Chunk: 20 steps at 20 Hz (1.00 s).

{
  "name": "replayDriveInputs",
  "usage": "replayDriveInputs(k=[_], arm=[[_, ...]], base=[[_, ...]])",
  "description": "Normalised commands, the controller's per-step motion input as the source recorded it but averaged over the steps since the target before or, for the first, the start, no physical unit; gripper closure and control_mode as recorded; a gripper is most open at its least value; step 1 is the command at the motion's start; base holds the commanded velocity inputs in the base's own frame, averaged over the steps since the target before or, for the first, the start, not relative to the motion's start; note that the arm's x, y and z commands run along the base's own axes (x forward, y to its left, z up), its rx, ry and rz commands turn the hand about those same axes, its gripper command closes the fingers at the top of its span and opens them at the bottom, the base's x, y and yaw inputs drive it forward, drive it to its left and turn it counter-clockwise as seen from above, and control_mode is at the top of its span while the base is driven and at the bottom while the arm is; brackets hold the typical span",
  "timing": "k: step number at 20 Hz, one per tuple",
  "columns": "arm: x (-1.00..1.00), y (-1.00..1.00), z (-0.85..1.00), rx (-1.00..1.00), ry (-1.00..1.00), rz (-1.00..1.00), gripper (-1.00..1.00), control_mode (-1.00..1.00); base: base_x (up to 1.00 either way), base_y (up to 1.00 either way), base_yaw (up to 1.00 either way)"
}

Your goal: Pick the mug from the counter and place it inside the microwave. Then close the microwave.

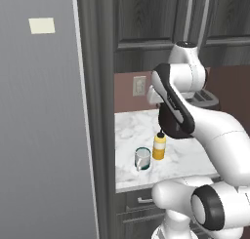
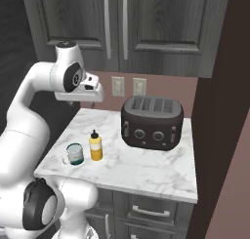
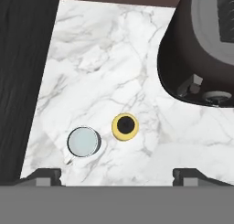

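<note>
The mug (image 3: 83, 142) stands upright near the counter's (image 3: 105, 58) front left corner, pale outside and teal inside, with its handle toward the front edge. It also shows as the mug (image 1: 142, 158) and the mug (image 2: 74, 153), on the marble counter (image 2: 146, 167). A yellow squeeze bottle (image 3: 125, 126) stands just to its right, apart from it. My gripper (image 3: 117, 174) hangs high above both, looking straight down, open, with nothing between its tips. The microwave is out of view.
A dark four-slot toaster (image 2: 152, 122) sits at the back right of the counter. Dark upper cabinets (image 2: 117, 23) hang overhead, and a brown side wall (image 2: 222, 135) closes the right. A tall grey panel (image 1: 39, 135) rises to the left. Drawers (image 2: 146, 209) lie below.
</note>
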Motion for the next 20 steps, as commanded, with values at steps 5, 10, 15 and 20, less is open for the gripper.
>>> replayDriveInputs(k=[5, 10, 15, 20], arm=[[-0.12, 0.00, -0.39, 0.03, 0.16, -0.13, -1.00, -1.00], [-0.40, 0.00, -0.40, 0.04, 0.06, -0.30, -1.00, -1.00], [-0.61, -0.02, -0.12, 0.02, -0.02, -0.21, -1.00, -1.00], [-0.40, 0.02, -0.29, 0.01, -0.04, -0.14, -1.00, -1.00]], base=[[0.00, 0.00, 0.00], [0.00, 0.00, 0.00], [0.00, 0.00, 0.00], [0.00, 0.00, 0.00]])
